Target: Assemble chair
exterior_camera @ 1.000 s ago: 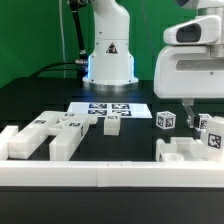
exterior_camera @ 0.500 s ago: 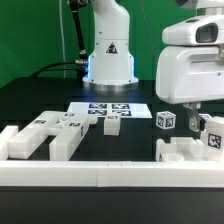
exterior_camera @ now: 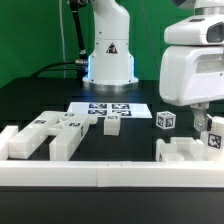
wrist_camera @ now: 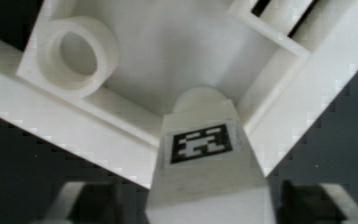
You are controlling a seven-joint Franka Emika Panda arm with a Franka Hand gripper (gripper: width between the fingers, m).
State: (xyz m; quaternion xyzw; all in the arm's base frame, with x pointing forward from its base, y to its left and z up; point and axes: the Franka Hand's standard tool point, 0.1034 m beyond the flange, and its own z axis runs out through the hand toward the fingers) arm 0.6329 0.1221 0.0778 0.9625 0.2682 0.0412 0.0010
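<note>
**Gripper closing on a tagged chair post**

The chair post (wrist_camera: 202, 110), a white blocky piece carrying a black-and-white square tag (wrist_camera: 201, 142) on its face, is sitting between the fingers of the gripper (wrist_camera: 202, 205). In the wrist view the dark fingers (wrist_camera: 101, 205) are standing at its two flanks with a gap showing on the left. The jaws are therefore standing fairly wide, not yet clamped on the post.

Just beyond the post, on the far side from the gripper, a ribbed chair slab (wrist_camera: 176, 60) is lying on the black table (exterior_camera: 40, 100). It has raised walls and a round ring socket (wrist_camera: 78, 55). Whether the post is touching the slab cannot be told.

In the exterior view the gripper is hanging low under the arm's large white hand (exterior_camera: 192, 75), close above the table. A tagged cube (exterior_camera: 166, 121) is standing near the gripper, toward the exterior view's left. Farther that way a small white block (exterior_camera: 112, 125) is resting just beside the marker board (exterior_camera: 110, 109). Well apart from the gripper, a cluster of white chair parts (exterior_camera: 45, 135) is lying together. The robot base (exterior_camera: 108, 50) is standing behind the marker board. A long white border rail (exterior_camera: 100, 178) is running along the table's near edge.
</note>
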